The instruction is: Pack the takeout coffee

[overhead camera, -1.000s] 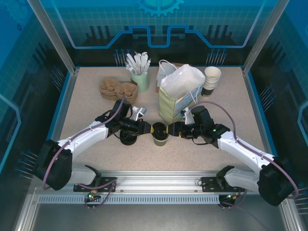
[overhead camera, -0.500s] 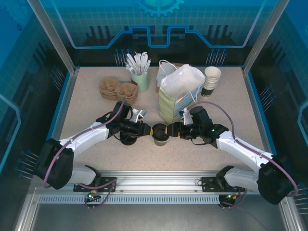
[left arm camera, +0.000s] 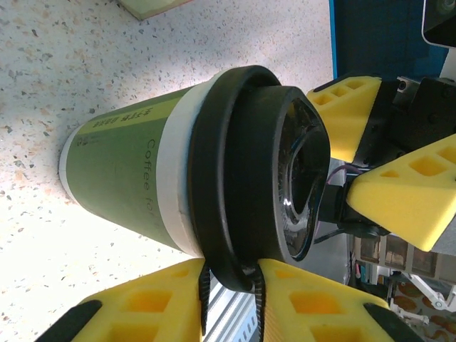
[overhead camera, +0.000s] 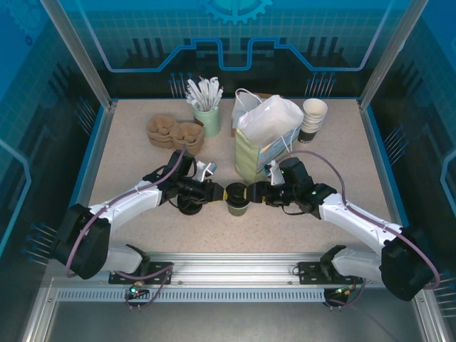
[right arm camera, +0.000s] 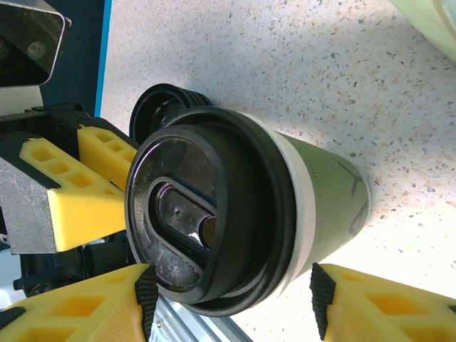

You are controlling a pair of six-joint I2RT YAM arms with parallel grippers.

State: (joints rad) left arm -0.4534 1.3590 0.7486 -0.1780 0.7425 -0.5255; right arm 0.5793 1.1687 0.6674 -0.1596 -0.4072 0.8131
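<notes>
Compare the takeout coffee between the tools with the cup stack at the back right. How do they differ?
The takeout coffee is one cup; the cup stack is several nested. The takeout coffee wears a black lid; the cup stack's top cup is open, white-rimmed. The takeout coffee stands mid-table, in front of the paper bag; the cup stack stands at the back, right of it. Both stand upright on the table.

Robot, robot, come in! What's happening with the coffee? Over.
Right hand part open beside takeout coffee. Left hand straddling lid rim, grip unclear. Cup upright on table, paper bag just behind.
</notes>
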